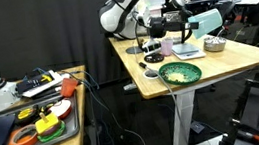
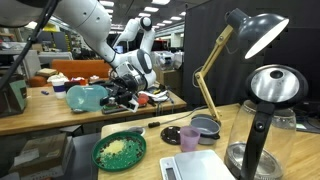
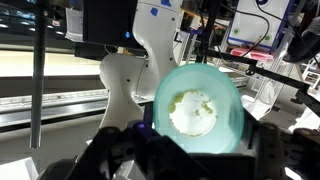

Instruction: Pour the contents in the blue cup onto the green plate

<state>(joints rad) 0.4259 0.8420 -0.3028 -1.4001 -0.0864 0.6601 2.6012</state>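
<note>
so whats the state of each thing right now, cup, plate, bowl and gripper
pale teal plastic tumbler: tipped on its side, held off the table
gripper: shut on the tumbler
round dark green plate: flat on the table, holding bits
pale yellowish loose bits: heaped on the plate, some residue in the tumbler
grey metal bowl: upright on the table, contents not visible

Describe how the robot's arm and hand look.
The arm is glossy white, built of rounded, bulbous segments with darker seams at the joints. The hand is black and blocky, with dark hardware clustered behind it at the wrist. Separate cables are visible in these views.
</note>
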